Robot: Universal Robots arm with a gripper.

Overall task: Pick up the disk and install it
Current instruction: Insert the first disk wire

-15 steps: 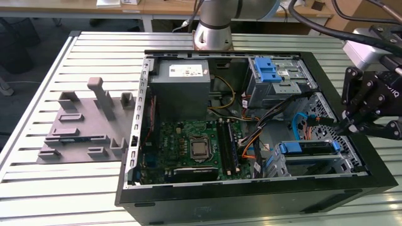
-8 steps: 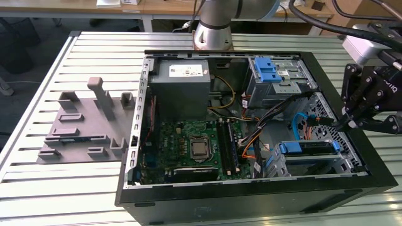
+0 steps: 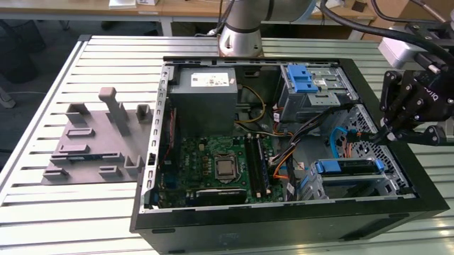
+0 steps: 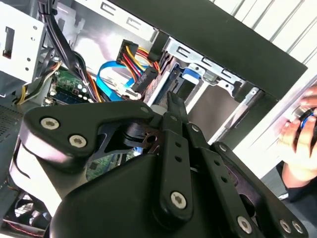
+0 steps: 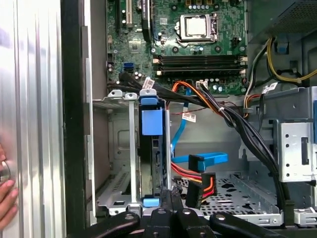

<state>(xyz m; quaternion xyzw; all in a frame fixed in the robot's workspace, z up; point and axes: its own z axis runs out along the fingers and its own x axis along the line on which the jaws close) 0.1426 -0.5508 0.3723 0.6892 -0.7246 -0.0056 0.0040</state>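
A: At the exterior view's right, in the near corner of the black tower computer case (image 3: pixel 284 226): the disk (image 3: pixel 347 168), a flat rectangular hard drive in a blue plastic bracket, sits in the silver metal drive cage (image 3: pixel 358 187). It's not on the slatted metal counter (image 3: pixel 71 202).

B: Orientation?

A: On edge in its slot. In the exterior view the long axis runs left-right along the case's near wall. In the first wrist view it runs straight away from the arm, toward the green motherboard (image 5: pixel 198 29).

B: Where's the gripper relative to it?

A: The gripper (image 5: pixel 169 192) is at the disk's outer end, roughly in line with the long axis and slightly off to one side. The disk lies dead ahead of the tips, further into the case.

B: Fingers?

A: Together, with nothing between them. The tips are just beside the blue end of the bracket. Can't tell if they actually touch it.

B: Seated?

A: Looks slid in. I judge it's most of the way, but depth isn't readable.

B: Anything else nearby?

A: Orange and blue cables cross just beside the cage. A person's hand (image 5: pixel 5 196) is outside the case wall, well apart from the fingers.
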